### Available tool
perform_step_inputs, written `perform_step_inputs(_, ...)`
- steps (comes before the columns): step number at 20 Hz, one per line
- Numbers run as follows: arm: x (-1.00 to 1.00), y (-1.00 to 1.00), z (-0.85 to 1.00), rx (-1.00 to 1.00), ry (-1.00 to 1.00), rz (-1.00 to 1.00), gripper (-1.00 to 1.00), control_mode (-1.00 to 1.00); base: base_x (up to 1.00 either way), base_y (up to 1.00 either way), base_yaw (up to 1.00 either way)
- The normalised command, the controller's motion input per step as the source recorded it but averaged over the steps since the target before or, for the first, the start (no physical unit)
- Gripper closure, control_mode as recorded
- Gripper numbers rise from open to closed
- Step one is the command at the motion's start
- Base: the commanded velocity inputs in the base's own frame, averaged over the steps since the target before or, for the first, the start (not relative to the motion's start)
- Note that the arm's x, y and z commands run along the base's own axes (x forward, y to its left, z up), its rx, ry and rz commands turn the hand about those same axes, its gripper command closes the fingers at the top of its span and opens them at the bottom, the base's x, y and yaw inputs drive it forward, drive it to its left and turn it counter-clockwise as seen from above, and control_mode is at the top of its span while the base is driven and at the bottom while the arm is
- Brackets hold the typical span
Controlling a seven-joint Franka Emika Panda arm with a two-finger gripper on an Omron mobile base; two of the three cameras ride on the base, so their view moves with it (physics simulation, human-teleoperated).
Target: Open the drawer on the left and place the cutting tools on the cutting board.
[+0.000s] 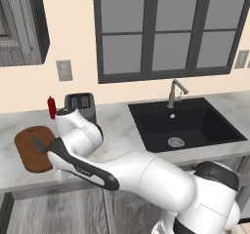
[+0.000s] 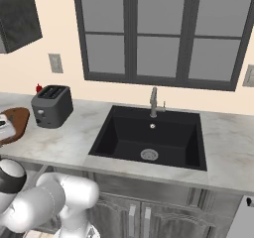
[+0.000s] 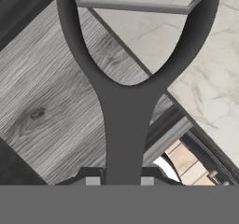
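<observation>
My gripper [image 3: 120, 182] is shut on the stem of a dark grey Y-shaped peeler [image 3: 123, 120], whose blade end points away from the hand. Behind the peeler, the drawer's grey wood-grain inside [image 3: 184, 160] shows next to the marble counter's edge, so the drawer stands open. The reddish-brown cutting board [image 1: 29, 152] lies at the counter's left end with a dark knife [image 1: 39, 144] on it. My arm bends over the counter's front edge just right of the board. The cutting board [image 2: 17, 119] also appears at the left edge of the right base view.
A dark toaster [image 1: 80, 106] and a red bottle [image 1: 51, 106] stand behind the board against the wall. The black sink [image 1: 185, 123] with its tap [image 1: 175, 92] lies to the right. Grey wood-grain cabinet fronts [image 2: 124, 214] run below the counter.
</observation>
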Motion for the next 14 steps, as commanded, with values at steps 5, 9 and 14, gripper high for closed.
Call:
perform_step_inputs(5,0.45,0.00,0.05,0.05,0.00,0.00,1.00,-1.00,0.00,0.00,0.00)
perform_step_inputs(9,0.32,0.00,0.07,0.08,0.00,0.00,1.00,-1.00,0.00,0.00,0.00)
perform_step_inputs(14,0.36,0.00,0.00,0.04,0.00,0.01,1.00,-1.00,0.00,0.00,0.00)
